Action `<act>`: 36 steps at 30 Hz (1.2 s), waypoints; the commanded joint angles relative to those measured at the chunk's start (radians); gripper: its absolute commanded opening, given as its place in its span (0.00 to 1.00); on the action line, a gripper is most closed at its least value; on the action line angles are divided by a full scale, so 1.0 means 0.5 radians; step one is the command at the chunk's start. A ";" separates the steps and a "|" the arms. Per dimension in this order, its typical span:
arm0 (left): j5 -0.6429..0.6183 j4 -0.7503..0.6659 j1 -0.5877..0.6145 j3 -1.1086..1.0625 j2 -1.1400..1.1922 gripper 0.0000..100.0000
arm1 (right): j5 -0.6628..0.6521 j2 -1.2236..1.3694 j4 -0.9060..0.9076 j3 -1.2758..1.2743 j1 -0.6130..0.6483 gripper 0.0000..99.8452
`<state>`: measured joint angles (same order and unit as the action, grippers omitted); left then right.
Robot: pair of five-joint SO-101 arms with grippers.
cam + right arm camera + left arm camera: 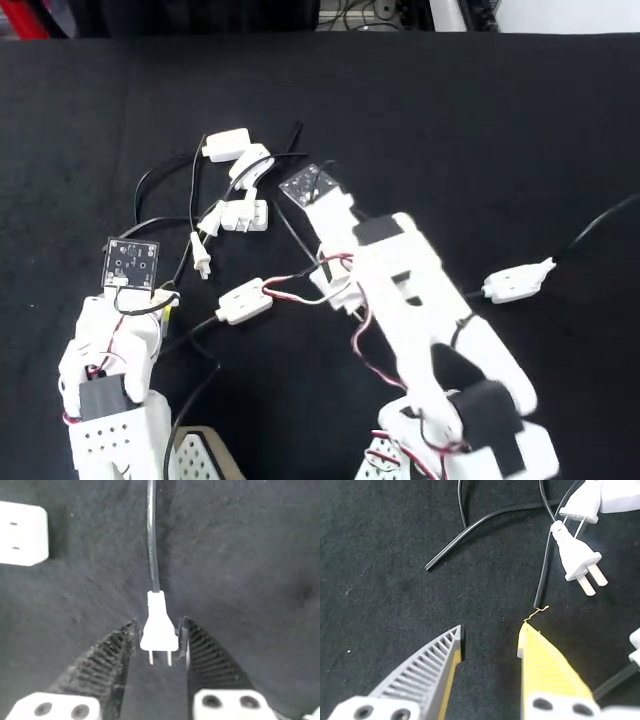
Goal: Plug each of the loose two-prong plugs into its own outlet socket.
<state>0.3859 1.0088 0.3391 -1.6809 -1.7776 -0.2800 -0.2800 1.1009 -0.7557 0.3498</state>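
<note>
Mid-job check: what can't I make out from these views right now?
- Right wrist view: whether the right gripper actually clamps the plug. The contact is too close to judge.
- Right wrist view: the socket is cut off by the edge.
- High view: the right arm covers that plug and the table beneath it.
- Left wrist view: a white piece is cut off at the corner, so plug or socket is unclear.
</note>
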 commanded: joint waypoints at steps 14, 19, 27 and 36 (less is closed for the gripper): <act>0.028 -0.034 -0.069 -0.038 -0.009 0.19 | -0.577 0.097 -0.037 -0.017 -0.150 0.13; 0.028 -0.034 -0.072 -0.038 -0.009 0.19 | -0.562 0.287 -0.077 0.005 -0.046 0.13; 0.028 -0.034 -0.075 -0.038 -0.009 0.19 | -0.574 0.428 -0.077 0.075 -0.049 0.12; 0.028 -0.034 -0.075 -0.038 -0.009 0.19 | -0.559 0.486 -0.061 0.130 -0.049 0.03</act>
<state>0.3859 1.0088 0.3176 -1.6809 -1.7776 -0.5608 -0.0391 1.0717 -0.7342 0.3176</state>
